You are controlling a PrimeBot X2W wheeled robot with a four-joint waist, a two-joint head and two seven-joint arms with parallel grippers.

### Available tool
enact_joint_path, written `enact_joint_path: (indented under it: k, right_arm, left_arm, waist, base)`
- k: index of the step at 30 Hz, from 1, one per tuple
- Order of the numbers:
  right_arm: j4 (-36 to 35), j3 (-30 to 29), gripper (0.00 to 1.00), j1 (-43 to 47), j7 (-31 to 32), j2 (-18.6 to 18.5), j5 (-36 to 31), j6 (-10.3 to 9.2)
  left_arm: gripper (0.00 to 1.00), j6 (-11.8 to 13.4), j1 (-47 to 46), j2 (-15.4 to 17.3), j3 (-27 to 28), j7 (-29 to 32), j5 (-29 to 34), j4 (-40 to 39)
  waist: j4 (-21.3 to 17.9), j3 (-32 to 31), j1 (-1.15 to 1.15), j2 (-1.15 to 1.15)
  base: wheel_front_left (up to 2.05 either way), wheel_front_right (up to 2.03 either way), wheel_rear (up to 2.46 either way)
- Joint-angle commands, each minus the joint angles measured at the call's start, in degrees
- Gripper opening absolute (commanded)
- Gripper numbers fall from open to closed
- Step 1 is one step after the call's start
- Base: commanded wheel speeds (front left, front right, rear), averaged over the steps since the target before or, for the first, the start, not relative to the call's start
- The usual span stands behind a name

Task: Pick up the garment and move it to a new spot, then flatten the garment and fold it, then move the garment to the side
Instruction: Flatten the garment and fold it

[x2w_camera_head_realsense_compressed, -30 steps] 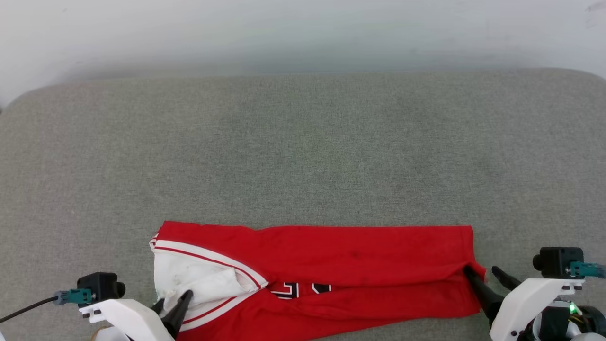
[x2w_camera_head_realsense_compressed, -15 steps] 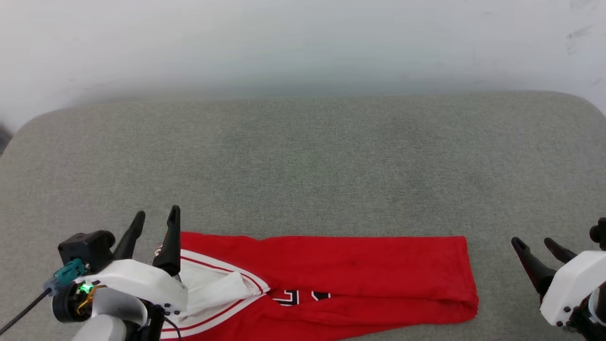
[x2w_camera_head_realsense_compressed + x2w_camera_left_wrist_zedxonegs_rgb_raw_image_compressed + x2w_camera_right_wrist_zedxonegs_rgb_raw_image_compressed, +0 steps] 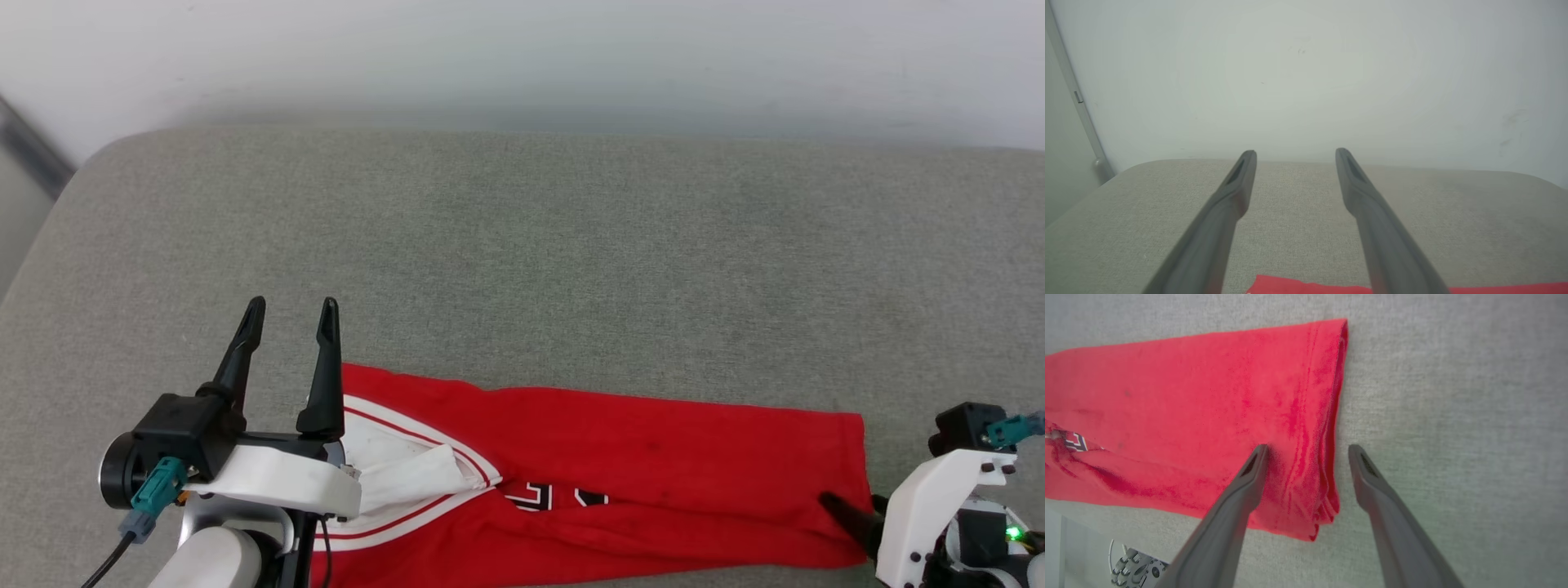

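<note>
**Operator:** Where was the garment?

**Describer:** Your red jersey T-shirt (image 3: pixel 653 441) lay folded into a long band along the near edge of the grey woven-fabric padded surface (image 3: pixel 522 245). Its white short sleeve, trimmed with red-and-white stripes, sat at the left end. Part of the black, white-outlined lettering showed near the middle of the band.

**Operator:** And my left arm?

**Describer:** Your left gripper (image 3: pixel 293 302), with its two long dark fingers, was spread wide and held nothing. It hung over the left end of the shirt, and its fingers pointed across the grey surface toward the pale wall (image 3: pixel 1306 73). In the left wrist view, a strip of red cloth showed along the bottom edge between the fingers.

**Operator:** And the right?

**Describer:** Your right gripper (image 3: pixel 1308 446) was also spread wide and gripped nothing. It straddled the right end of the shirt, with one fingertip over the red cloth and the other over bare grey fabric just beside the folded edge. I could not tell whether the inner fingertip touched the cloth.
</note>
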Motion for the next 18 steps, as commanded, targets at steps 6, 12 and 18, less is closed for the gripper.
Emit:
enact_joint_path:
  k: [6, 12, 18]
  right_arm:
    - [7.5, 1.7, 1.00, -0.9, 1.6, 1.5, 0.5, -0.02]
    - [9.3, 4.0, 0.00, -1.8, 2.3, 1.6, 2.6, -0.02]
    - [7.0, 4.5, 0.00, -3.1, 0.8, -0.6, 3.8, -0.02]
  left_arm:
    - [1.00, 0.0, 0.7, 0.7, -0.6, -0.2, 1.2, -1.0]
    - [1.00, 0.7, 1.7, 1.2, -0.6, 0.5, 1.0, -1.3]
    - [1.00, 1.2, 2.8, 1.5, -0.9, 1.0, 0.8, -1.4]
  waist:
    - [1.7, 1.0, 0.00, 0.00]
    - [1.1, -0.5, 0.00, 0.00]
    - [-0.6, -2.7, 0.00, 0.00]
  base:
    - [0.00, 0.00, 0.00]
    - [0.00, 0.00, 0.00]
    - [0.00, 0.00, 0.00]
